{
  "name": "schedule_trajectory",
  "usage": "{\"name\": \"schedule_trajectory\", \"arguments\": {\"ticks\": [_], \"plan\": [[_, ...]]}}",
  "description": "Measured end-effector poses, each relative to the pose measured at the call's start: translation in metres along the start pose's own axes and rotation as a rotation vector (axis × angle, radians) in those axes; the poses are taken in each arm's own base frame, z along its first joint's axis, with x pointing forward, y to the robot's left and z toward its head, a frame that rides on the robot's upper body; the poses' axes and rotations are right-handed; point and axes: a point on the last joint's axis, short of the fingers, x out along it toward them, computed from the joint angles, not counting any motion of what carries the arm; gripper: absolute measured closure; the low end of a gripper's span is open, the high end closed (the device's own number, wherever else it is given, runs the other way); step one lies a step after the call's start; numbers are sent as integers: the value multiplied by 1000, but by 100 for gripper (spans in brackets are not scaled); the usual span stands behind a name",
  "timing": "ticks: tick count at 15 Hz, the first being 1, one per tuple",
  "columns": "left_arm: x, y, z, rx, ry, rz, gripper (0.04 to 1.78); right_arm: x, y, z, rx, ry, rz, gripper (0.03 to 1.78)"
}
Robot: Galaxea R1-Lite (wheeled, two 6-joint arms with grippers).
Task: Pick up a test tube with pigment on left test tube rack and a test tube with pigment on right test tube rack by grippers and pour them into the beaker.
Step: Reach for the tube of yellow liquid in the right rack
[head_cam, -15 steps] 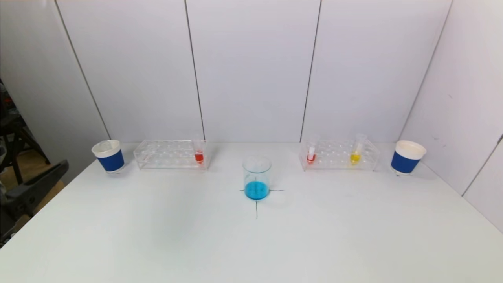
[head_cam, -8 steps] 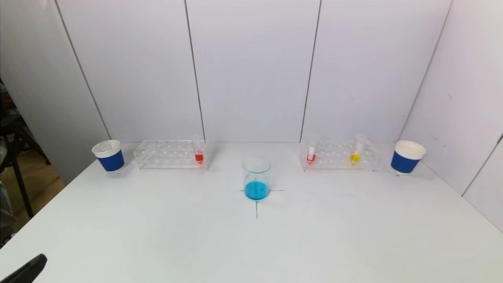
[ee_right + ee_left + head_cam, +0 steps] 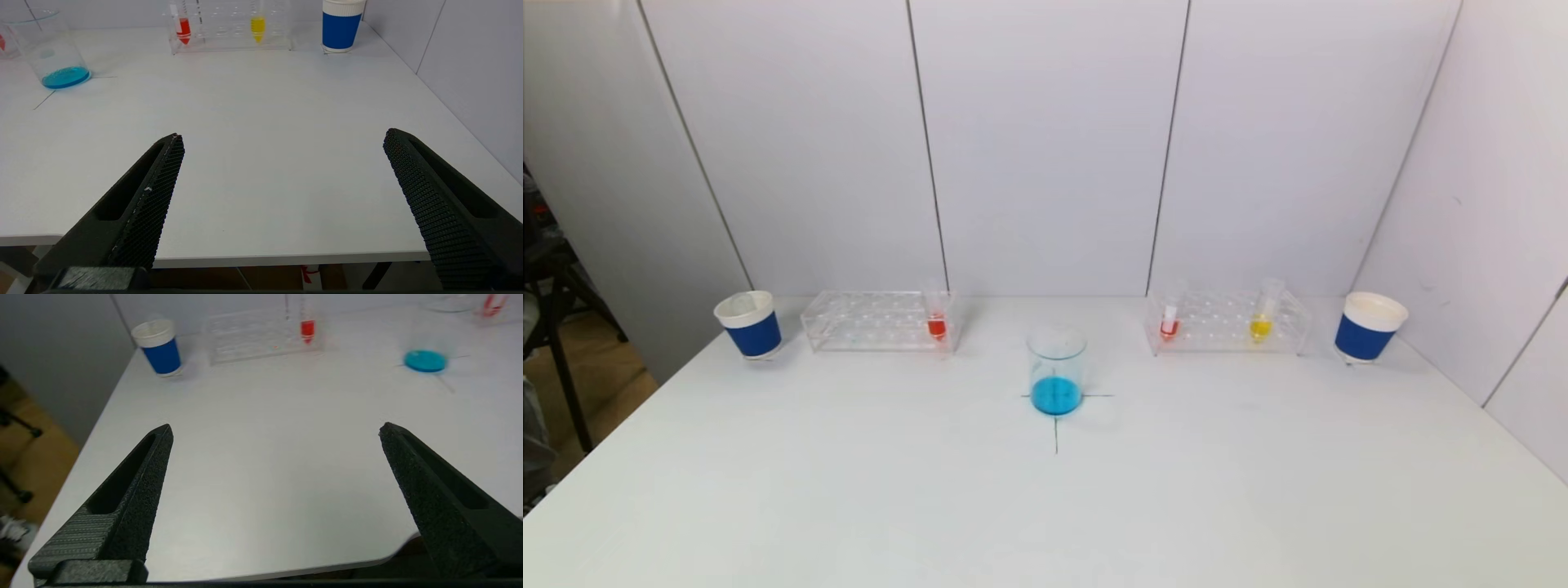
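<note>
A clear beaker (image 3: 1056, 369) with blue liquid stands at the table's centre on a cross mark; it also shows in the right wrist view (image 3: 53, 53). The left rack (image 3: 878, 320) holds one tube with red pigment (image 3: 936, 314). The right rack (image 3: 1227, 321) holds a red tube (image 3: 1169, 319) and a yellow tube (image 3: 1262, 314). Neither gripper shows in the head view. My left gripper (image 3: 276, 430) is open and empty over the table's near left edge. My right gripper (image 3: 283, 136) is open and empty over the near right edge.
A blue-banded paper cup (image 3: 747, 324) stands left of the left rack, another (image 3: 1368, 327) right of the right rack. White wall panels close the back and right side. A chair and dark stand legs (image 3: 556, 327) are beyond the table's left edge.
The left arm, seen at the left edge one second ago and at the bottom left corner half a second ago, has dropped out of the head view. The table's things have not moved.
</note>
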Motion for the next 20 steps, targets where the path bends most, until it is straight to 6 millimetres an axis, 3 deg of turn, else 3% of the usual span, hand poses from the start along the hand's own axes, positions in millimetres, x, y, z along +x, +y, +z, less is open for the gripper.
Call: {"name": "schedule_trajectory", "arguments": {"ticks": [2, 5, 7, 14, 20], "plan": [[6, 2, -14, 25, 20, 128, 6, 0, 0, 0, 0, 0, 0, 4], [15, 1, -40, 26, 13, 144, 6, 0, 0, 0, 0, 0, 0, 4], [17, 0, -48, 13, 12, 140, 6, 0, 0, 0, 0, 0, 0, 4], [16, -2, -67, -8, 163, 92, 6, 0, 0, 0, 0, 0, 0, 4], [-4, -4, -73, 2, 30, 34, 6, 0, 0, 0, 0, 0, 0, 4]]}}
